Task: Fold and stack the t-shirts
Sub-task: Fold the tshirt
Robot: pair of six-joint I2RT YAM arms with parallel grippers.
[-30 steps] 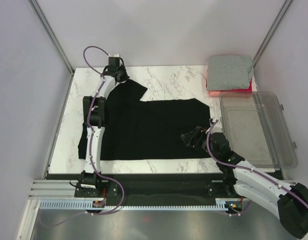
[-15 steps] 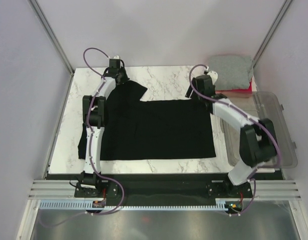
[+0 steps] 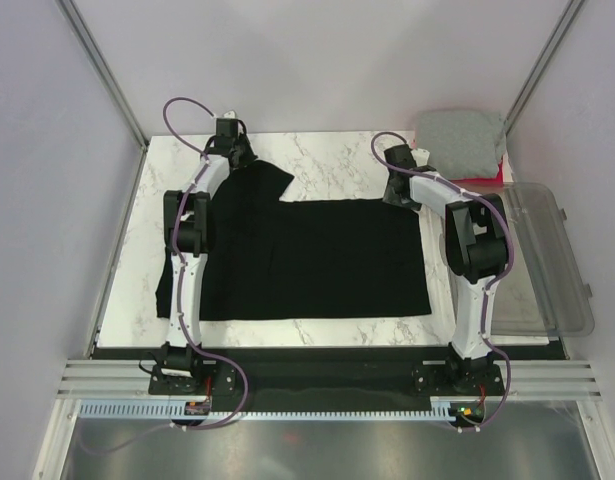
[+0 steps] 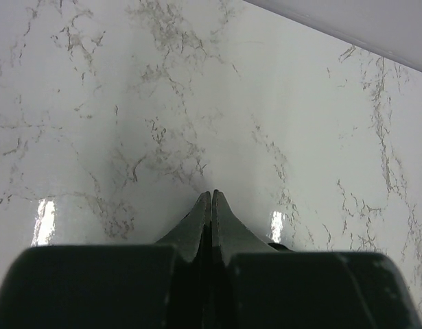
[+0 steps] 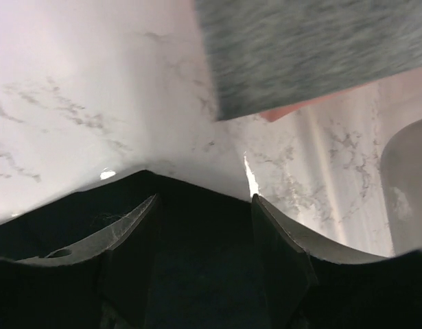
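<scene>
A plain black t-shirt (image 3: 307, 260) lies spread on the marble table (image 3: 327, 160). My left gripper (image 3: 230, 148) is at its far left corner, and the cloth tapers up to it. In the left wrist view the gripper (image 4: 211, 193) is shut, with a sliver of black cloth beside its fingers. My right gripper (image 3: 395, 192) is at the shirt's far right corner. It is open (image 5: 204, 199), with its fingers straddling the black cloth (image 5: 197, 260). A folded grey t-shirt (image 3: 460, 135) lies on a folded red-pink one (image 3: 502, 172) at the far right; both show in the right wrist view (image 5: 307, 48), (image 5: 300, 106).
A clear plastic bin (image 3: 547, 300) lies along the table's right side, just right of the right arm. White walls and metal frame posts close in the table at the back and sides.
My right arm has swung from the shirt's near right edge out to its far right corner. The shirt's right side now lies flat. My left arm has not moved.
</scene>
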